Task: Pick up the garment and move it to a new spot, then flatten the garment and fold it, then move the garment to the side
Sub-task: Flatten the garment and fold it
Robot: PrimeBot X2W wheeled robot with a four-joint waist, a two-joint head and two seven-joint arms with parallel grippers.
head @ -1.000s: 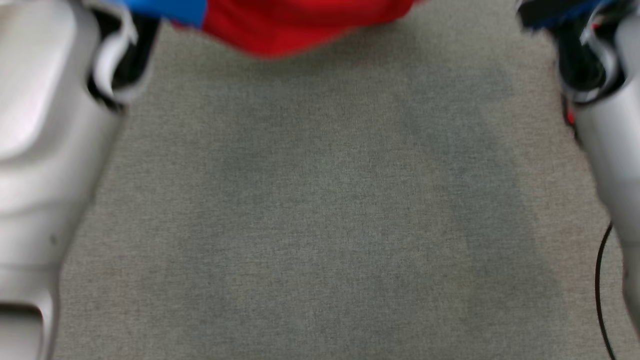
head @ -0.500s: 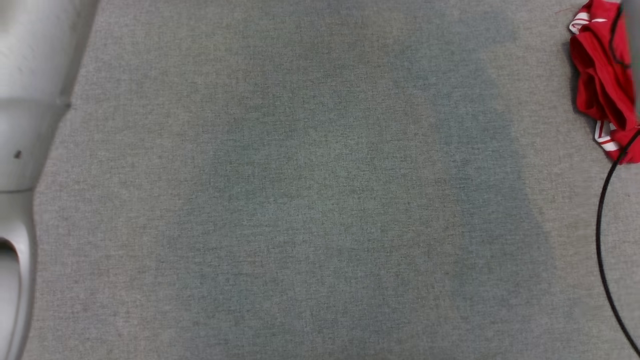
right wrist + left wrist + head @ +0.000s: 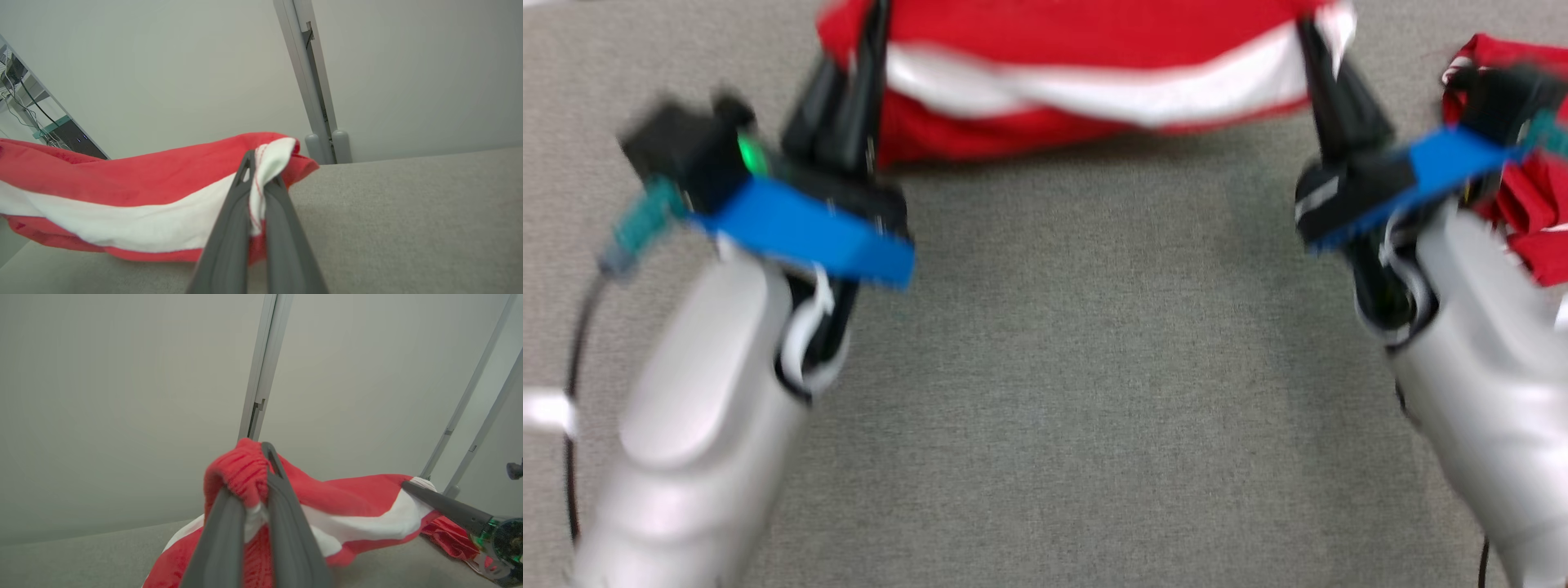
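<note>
At the far edge of the grey bench (image 3: 1094, 367), the red garment with the broad white band (image 3: 1094, 90) hangs stretched between the two arms, sagging a little in the middle. The left gripper (image 3: 874, 33) is closed on one end; in the left wrist view its fingers (image 3: 222, 539) are narrow and pinch a bunched wad of red ribbed cloth with some white in it. The right gripper (image 3: 1311, 37) is closed on the other end, its fingers (image 3: 229, 245) pressed tight around a fold of the white band. The lower edge of the garment seems to trail on or just above the bench, though the blur in the head view makes it hard to tell which. A second crumpled red cloth (image 3: 1531, 204) lies beside the right forearm, apart from the held one. By the look of it, the pick-up is done and the garment is being carried or is about to be laid down. It is not yet spread flat, and the flattening, the folding and the final move to the side all remain.
</note>
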